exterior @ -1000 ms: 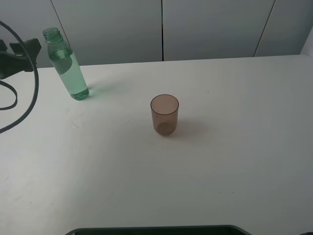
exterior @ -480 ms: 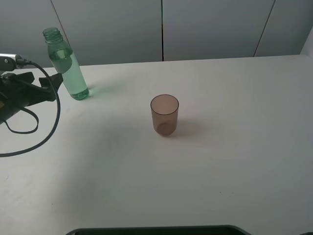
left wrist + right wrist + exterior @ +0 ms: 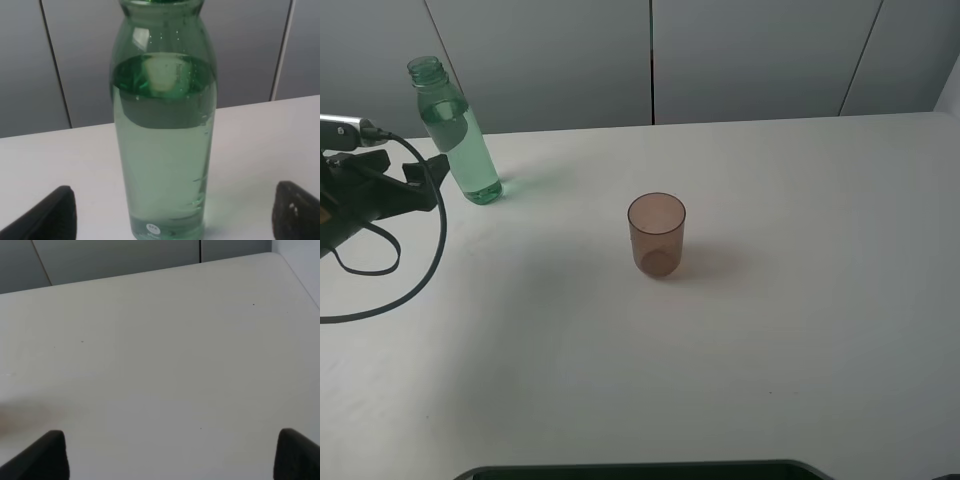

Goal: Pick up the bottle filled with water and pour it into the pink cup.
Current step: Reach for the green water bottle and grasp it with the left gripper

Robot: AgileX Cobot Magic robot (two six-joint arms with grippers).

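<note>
The bottle (image 3: pixel 466 152) stands upright and uncapped near the far left edge of the white table (image 3: pixel 800 300), water filling most of its body, well apart from the pink cup (image 3: pixel 657 235), which sits upright near the table's middle. The left gripper (image 3: pixel 175 215) faces the bottle's lower part with its jaws spread wider than the bottle, holding nothing. The right gripper (image 3: pixel 172 452) is likewise wide apart and holds nothing, over bare table.

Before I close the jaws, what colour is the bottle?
The bottle is see-through with a green tint; the left wrist view shows it best.
</note>
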